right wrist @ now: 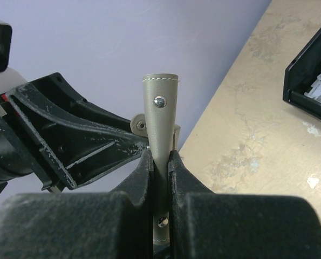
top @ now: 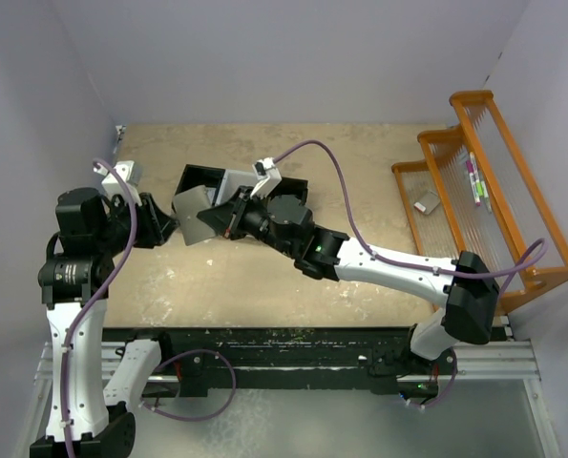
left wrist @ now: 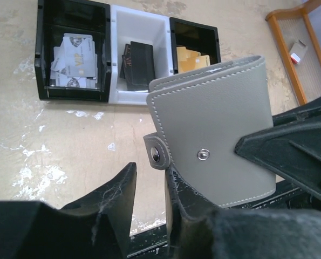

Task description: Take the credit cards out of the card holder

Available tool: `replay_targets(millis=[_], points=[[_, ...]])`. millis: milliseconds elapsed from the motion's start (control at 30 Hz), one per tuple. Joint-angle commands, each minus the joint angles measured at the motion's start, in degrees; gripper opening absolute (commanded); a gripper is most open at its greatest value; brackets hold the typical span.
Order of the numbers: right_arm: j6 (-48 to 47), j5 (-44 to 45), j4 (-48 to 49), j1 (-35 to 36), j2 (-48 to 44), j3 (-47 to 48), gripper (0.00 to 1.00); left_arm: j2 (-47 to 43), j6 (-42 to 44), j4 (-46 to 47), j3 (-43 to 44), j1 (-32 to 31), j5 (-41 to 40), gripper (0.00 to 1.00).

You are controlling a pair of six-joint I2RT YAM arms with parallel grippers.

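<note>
Right gripper (right wrist: 160, 156): mine, clamped on holder (right wrist: 160, 110), pinching its folded grey faces. Holder off bench, above far-left part, just before tray (left wrist: 114, 59). Left gripper (left wrist: 149, 168): jaws apart, nothing between, holder's snap tab (left wrist: 157, 155) just past tips. Cards (left wrist: 74, 56) in tray: silver, black, gold, one compartment each.

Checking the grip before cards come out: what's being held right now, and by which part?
The right end effector pinches the folded card holder across its faces, opposite the snap tab.
</note>
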Motion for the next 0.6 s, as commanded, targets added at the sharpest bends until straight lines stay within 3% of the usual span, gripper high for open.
replay_targets(millis=[0, 300, 567], points=[[0.56, -1.03, 6.88, 0.26, -3.63, 0.8, 0.0, -0.8, -1.66, 2.08, 1.39, 0.05, -3.93, 0.29], [0.41, -1.35, 7.6, 0.26, -3.27, 1.07, 0.0, -1.09, -2.69, 1.44, 1.05, 0.05, -4.56, 0.27], [0.88, -1.81, 8.31, 0.31, -2.96, 0.74, 0.0, -0.4, -6.0, 2.22, 1.28, 0.03, 7.17, 0.3]])
